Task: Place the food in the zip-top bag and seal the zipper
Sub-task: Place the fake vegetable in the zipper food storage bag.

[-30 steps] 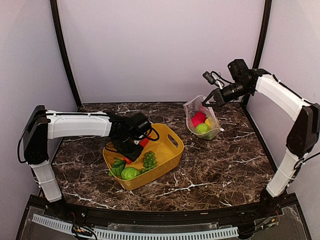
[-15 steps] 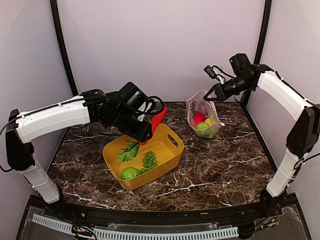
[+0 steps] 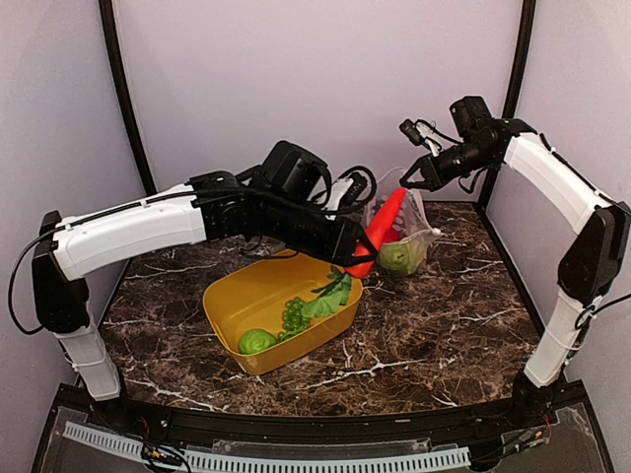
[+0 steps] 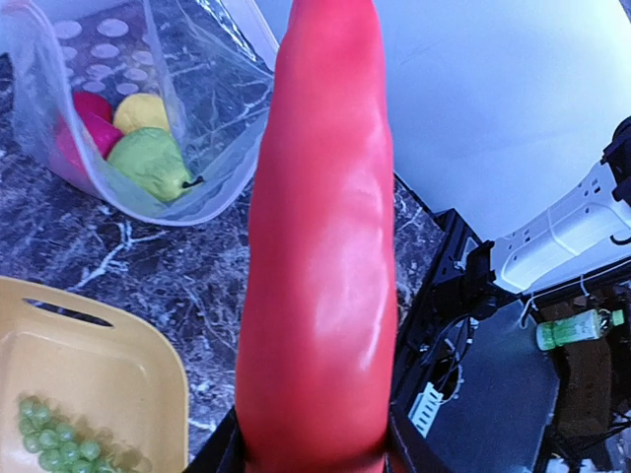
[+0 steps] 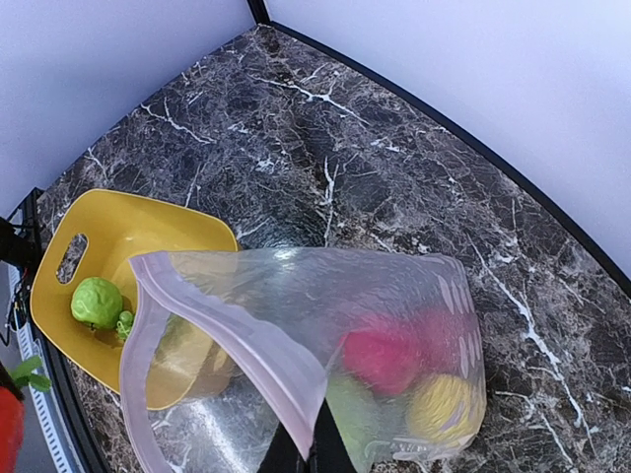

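Note:
My left gripper point(image 3: 357, 258) is shut on the thick end of the red-orange carrot point(image 3: 382, 229), whose tip points up at the mouth of the zip-top bag point(image 3: 412, 225). In the left wrist view the carrot point(image 4: 320, 246) fills the middle and the bag point(image 4: 197, 128) lies to its upper left. The carrot's green leaves point(image 3: 333, 293) hang over the tub. My right gripper point(image 3: 406, 182) is shut on the bag's mouth edge by the zipper point(image 5: 237, 345), holding the bag point(image 5: 325, 296) open. Inside are a red ball point(image 5: 385, 355), a yellow lemon point(image 5: 444, 409) and a green round one point(image 4: 153, 163).
The yellow tub point(image 3: 222, 305) sits left of the bag on the marble table and holds green grapes point(image 3: 294, 315) and a green round piece point(image 3: 256, 342). Black frame posts stand at the back corners. The table's right edge point(image 4: 424, 286) runs well to the right of the carrot.
My left arm has lifted the carrot out of the tub and swung it right and up to the bag's mouth. My right gripper kept hold of the bag and raised its edge a little.

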Motion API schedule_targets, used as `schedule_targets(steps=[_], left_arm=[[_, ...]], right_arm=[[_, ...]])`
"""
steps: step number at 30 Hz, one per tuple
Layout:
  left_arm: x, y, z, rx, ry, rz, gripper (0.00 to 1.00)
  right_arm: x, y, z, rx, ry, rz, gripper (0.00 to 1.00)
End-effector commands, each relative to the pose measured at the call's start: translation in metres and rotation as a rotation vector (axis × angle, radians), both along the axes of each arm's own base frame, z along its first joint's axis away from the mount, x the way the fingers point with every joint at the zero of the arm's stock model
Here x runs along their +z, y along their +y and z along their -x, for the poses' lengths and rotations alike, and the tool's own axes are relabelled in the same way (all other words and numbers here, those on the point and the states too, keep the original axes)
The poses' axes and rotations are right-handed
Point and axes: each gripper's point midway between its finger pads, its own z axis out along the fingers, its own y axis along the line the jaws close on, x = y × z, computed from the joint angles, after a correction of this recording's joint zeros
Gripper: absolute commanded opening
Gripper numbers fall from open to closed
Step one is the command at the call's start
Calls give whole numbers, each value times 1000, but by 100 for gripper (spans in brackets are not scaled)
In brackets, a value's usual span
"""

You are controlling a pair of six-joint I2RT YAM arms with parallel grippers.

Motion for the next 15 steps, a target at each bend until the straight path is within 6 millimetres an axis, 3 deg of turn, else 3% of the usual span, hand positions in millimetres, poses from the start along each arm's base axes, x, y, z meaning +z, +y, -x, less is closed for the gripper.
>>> schedule_targets(steps=[1,8,15], left_arm=[[12,-34,7,-46,139,132,12],[12,-59,8,-16,364,243,12],[10,-61,-13,115,589,355,12]], right_arm=[[6,5,5,14,-23,-3,0],[11,9,15,15,-64,18,0],[15,10,24,12,-98,35,0]])
